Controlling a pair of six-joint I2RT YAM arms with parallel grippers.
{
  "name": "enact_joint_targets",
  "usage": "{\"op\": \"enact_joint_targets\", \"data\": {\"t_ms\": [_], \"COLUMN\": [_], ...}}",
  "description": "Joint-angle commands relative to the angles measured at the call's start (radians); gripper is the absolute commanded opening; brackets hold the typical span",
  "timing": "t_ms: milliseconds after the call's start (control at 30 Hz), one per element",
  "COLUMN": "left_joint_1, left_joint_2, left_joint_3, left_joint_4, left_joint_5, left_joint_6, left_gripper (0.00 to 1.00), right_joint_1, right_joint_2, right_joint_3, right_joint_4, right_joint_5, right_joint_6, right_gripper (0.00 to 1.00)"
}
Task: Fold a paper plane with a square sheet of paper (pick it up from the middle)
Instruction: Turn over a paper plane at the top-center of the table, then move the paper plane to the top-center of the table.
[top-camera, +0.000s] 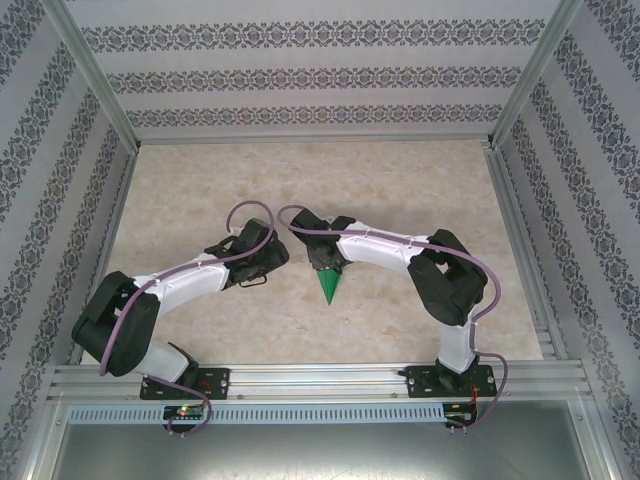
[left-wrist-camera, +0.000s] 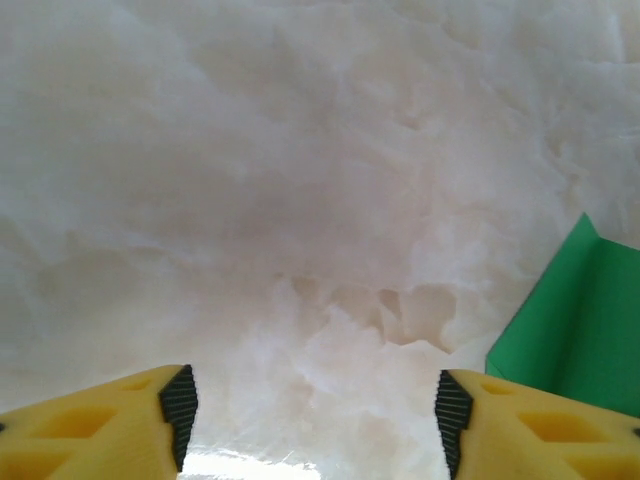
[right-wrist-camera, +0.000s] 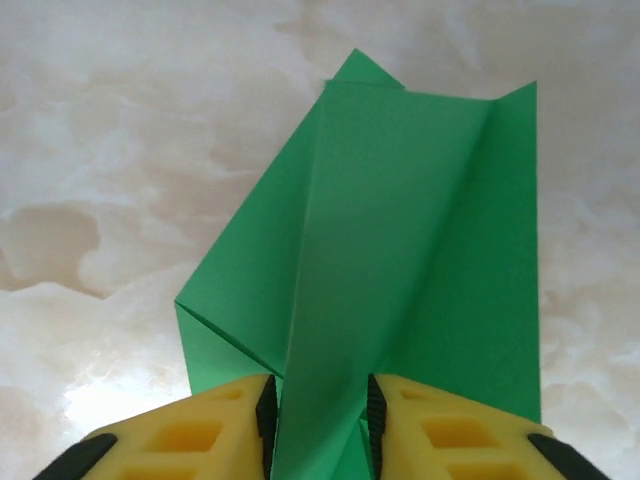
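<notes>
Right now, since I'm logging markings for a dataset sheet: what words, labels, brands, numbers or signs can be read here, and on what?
No text can be read.
The green paper, clamped in the right pincer: plain, unmarked.
The left pincer and the table: no print.
The walls: ornamental pattern, no letters.
The arm base plates: any marks are too small to read.

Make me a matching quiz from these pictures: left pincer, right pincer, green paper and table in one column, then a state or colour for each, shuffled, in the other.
1. left pincer
2. right pincer
3. green paper
4. table

A. pale and marbled
B. shut on the folded sheet
C. creased, tapering to a point
D. open, nothing between its fingers

Pairs: 1-D, 2-B, 3-C, 4-A
</notes>
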Motion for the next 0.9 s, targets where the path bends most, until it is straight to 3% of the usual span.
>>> {"op": "enact_joint_targets", "data": {"t_ms": [0, 233, 500, 867], "left_joint_1": [0.009, 0.009, 0.009, 0.008], "left_joint_2": [-0.019, -0.015, -0.014, 0.022], "left_joint_3": [-0.006, -0.002, -0.019, -0.009], "left_joint_4": [-0.057, -0.037, 0.077, 0.089], "left_joint_5": [-0.038, -0.011, 0.096, 0.125], "left_joint_6": [-0.011, 0.008, 0.062, 0.069], "left_gripper": [0.73, 0.87, 1.00, 1.00], "right_joint_1": [-0.016, -0.057, -0.100, -0.135], "right_joint_2": [-0.014, -0.107, -0.245, -0.081], "right_joint_3": [-0.010, -0.082, -0.168, -0.122], "right_joint_4": [-0.031, 0.029, 0.173, 0.180], "right_joint_5": [0.050, 0.018, -0.117, -0.199], "right_joint_6": [0.028, 0.031, -0.062, -0.086], "right_gripper": [0.23, 0.02, 0.04, 0.11]}}
